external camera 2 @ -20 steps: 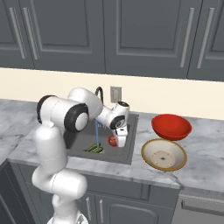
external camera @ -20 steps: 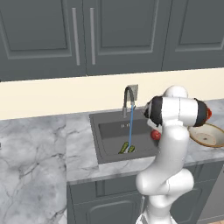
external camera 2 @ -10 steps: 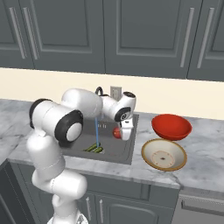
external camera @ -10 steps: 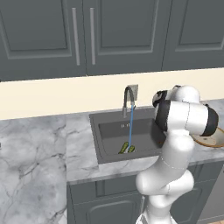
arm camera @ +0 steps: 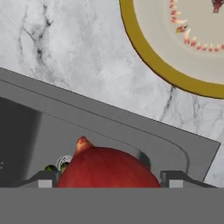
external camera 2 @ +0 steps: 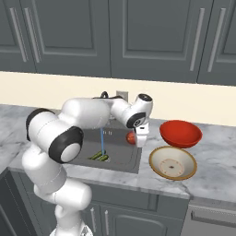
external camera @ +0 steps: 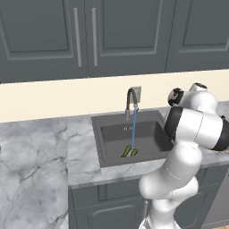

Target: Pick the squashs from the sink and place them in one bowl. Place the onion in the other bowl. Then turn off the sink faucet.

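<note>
My gripper [external camera 2: 138, 137] pinches the onion [arm camera: 107, 168] above the sink [external camera 2: 131, 159]; both squashs [external camera 2: 99, 157] remain inside, bowls hold nothing, faucet [external camera: 130, 100] runs

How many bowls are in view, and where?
2: the red bowl sits on the counter right of the sink; the beige bowl sits just in front of it. None seem hidden.

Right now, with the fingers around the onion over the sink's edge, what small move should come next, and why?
Probably carry the onion sideways toward the red bowl. The onion sits between the fingers, lifted near the sink rim, and the beige bowl below is meant for the squashes, which lie in the basin.
</note>
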Robot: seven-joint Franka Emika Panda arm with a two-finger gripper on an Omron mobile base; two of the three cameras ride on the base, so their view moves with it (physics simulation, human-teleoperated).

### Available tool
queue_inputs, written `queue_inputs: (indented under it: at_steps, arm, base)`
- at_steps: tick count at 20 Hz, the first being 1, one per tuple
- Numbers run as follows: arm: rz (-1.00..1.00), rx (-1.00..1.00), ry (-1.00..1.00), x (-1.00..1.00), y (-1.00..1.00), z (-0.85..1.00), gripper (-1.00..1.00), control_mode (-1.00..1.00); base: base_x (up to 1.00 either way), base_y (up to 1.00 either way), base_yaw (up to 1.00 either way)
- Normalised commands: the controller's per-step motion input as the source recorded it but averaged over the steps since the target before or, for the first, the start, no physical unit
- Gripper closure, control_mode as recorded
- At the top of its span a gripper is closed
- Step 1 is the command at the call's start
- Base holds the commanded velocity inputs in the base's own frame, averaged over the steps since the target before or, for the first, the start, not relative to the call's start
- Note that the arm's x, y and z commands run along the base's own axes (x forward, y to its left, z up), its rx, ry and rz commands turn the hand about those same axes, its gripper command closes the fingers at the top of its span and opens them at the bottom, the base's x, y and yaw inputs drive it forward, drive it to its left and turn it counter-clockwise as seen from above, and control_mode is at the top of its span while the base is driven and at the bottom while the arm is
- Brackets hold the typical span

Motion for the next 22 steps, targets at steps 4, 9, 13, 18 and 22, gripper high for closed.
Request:
queue_inputs:
  at_steps: [4,9,13,18,22]
  arm:
    - [0.00,0.00,0.00,0.00,-0.11,0.00,1.00,-1.00]
    - [0.00,0.00,-0.07,-0.13,-0.23,0.25,1.00,-1.00]
    - [0.00,0.00,0.00,0.00,-0.19,0.35,1.00,-1.00]
    - [0.00,-0.02,0.00,0.00,-0.23,0.25,1.00,-1.00]
    - [0.00,-0.04,0.00,0.02,-0.30,0.07,1.00,-1.00]
  base:
    - [0.00,0.00,0.00]
    - [0.00,0.00,0.00]
    - [0.00,0.00,0.00]
    - [0.00,0.00,0.00]
    - [0.00,0.00,0.00]
